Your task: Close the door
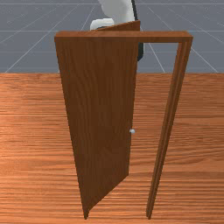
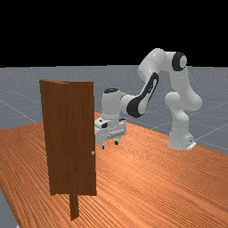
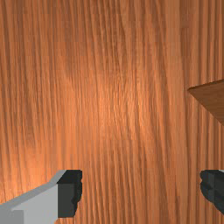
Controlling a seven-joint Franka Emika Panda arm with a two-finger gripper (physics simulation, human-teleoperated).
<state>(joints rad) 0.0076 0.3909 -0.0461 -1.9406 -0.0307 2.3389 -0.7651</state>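
Just to the right of the door's free edge in the far view, the gripper (image 2: 110,145) hangs above the table with its fingers apart, not touching the door. The brown wooden door (image 1: 100,122) stands open, swung back from its frame (image 1: 122,36) toward the arm, hinged at the front view's left. A small pale knob (image 1: 132,131) sits at its free edge. The far view has the door (image 2: 67,142) upright too, with the knob (image 2: 93,153). In the wrist view the gripper (image 3: 142,191) is open with nothing between the fingertips, and a corner of the door (image 3: 213,97) shows beyond them.
The frame's other post (image 1: 165,131) rises at the front view's right, with a gap between it and the door. Wooden table (image 2: 147,178) lies below the hand. The arm's base (image 2: 180,140) stands at the far view's right.
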